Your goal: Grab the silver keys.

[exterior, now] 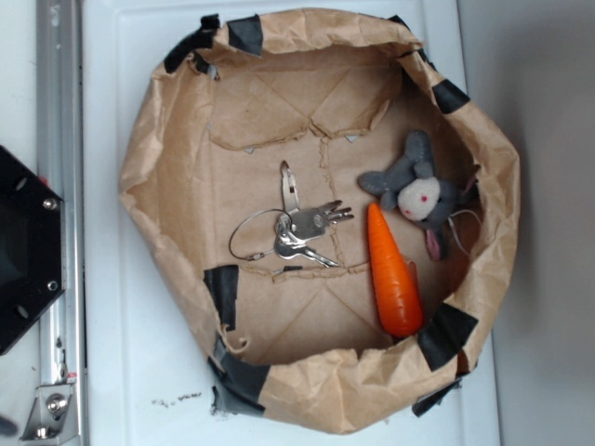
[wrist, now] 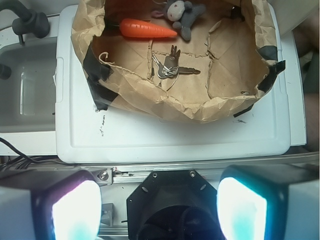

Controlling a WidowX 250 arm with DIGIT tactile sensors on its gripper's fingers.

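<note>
In the exterior view a black robot base (exterior: 23,251) sat at the far left on a metal rail (exterior: 58,186), beside a white desk (exterior: 121,372). On that desk lay a brown paper bag (exterior: 167,139) rolled down into a shallow basin, its rim patched with strips of black tape (exterior: 223,290). Near the middle of the paper floor lay the silver keys (exterior: 302,230) — a small bunch fanned out, one key pointing up and away from the rest, with a thin wire loop (exterior: 251,234) curling out to their left. Just to the right of them, apart and not touching, an orange carrot (exterior: 392,274) lay with its tip toward the keys' upper side and its thick end near the bag's wall. Beside the carrot's tip, further right, a small grey stuffed toy (exterior: 418,190) with a white face rested against the crumpled wall.

In the wrist view the hand (wrist: 159,207) hung low in the picture, well apart from the bag and over the rail at the desk's near edge. Its two fingers (wrist: 75,210) stood wide apart at either side — open, holding nothing. A grey sink (wrist: 25,90) showed at the left of the desk. The keys (wrist: 170,66) lay on the bag's floor, between the carrot (wrist: 147,29) and the near rim.
</note>
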